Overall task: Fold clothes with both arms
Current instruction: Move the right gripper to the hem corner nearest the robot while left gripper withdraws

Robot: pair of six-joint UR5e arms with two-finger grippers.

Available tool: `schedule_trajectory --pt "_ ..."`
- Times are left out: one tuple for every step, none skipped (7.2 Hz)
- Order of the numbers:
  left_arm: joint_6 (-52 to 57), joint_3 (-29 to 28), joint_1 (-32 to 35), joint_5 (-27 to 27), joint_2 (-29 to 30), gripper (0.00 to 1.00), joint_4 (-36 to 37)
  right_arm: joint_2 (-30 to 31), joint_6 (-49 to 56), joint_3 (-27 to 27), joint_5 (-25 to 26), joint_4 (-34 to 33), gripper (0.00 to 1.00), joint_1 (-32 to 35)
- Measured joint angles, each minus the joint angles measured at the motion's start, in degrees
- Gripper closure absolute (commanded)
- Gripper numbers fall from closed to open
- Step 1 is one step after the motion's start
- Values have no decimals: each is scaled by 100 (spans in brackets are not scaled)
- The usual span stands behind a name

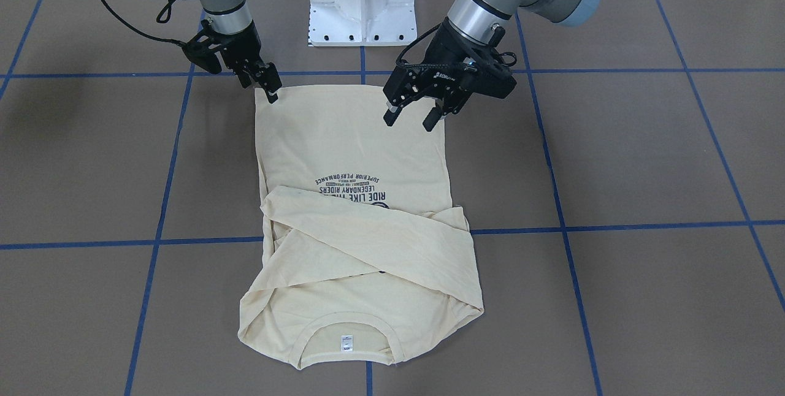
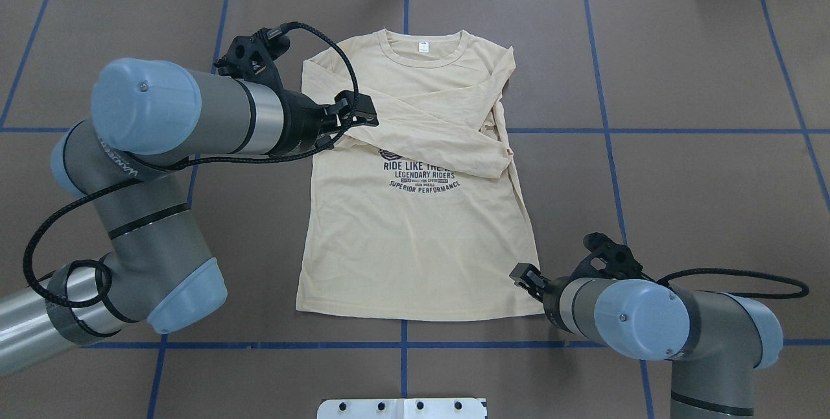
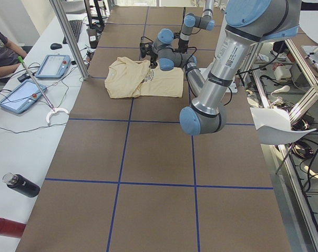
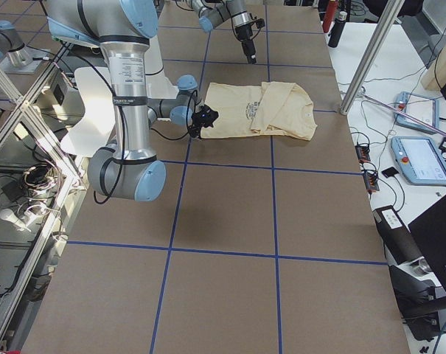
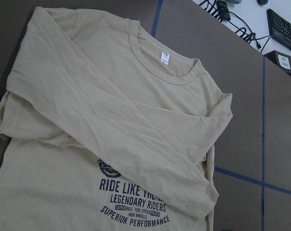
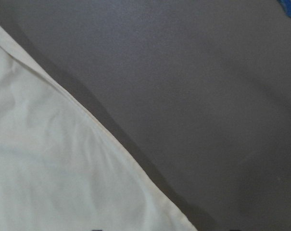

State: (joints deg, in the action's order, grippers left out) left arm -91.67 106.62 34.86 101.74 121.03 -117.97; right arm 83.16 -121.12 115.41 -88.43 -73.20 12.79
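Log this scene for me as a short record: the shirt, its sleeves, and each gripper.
Garment: cream long-sleeved T-shirt, flat on the table, print up
Sleeves: both folded across the chest, crossing
Left gripper: open, empty, raised above the garment
Right gripper: low at a hem corner; open

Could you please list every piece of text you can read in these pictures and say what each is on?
"RIDE LIKE THE": navy print on the pale cream-yellow long-sleeved T-shirt, its end under a sleeve.
"LEGENDARY RIDERS": same print.
"SUPERIOR PERFORMANCE": same print.
Too small or blurred: the print's tiny middle lines, the white neck label, lettering on the left gripper and left arm.
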Motion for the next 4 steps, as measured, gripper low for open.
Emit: schedule_trajectory --pt "0 2 -3 -39 -3 13 1 16 -2 -16 -7 -11 21 -46" --pt "0 1 -5 -57 -4 13 2 38 -6 -27 -13 -16 41 -85" --pt "0 0 -6 -63 -2 13 2 56 -10 -33 -15 -22 81 -115" --pt "0 -1 -6 -65 -3 13 2 73 -29 -18 -18 -30 100 -136"
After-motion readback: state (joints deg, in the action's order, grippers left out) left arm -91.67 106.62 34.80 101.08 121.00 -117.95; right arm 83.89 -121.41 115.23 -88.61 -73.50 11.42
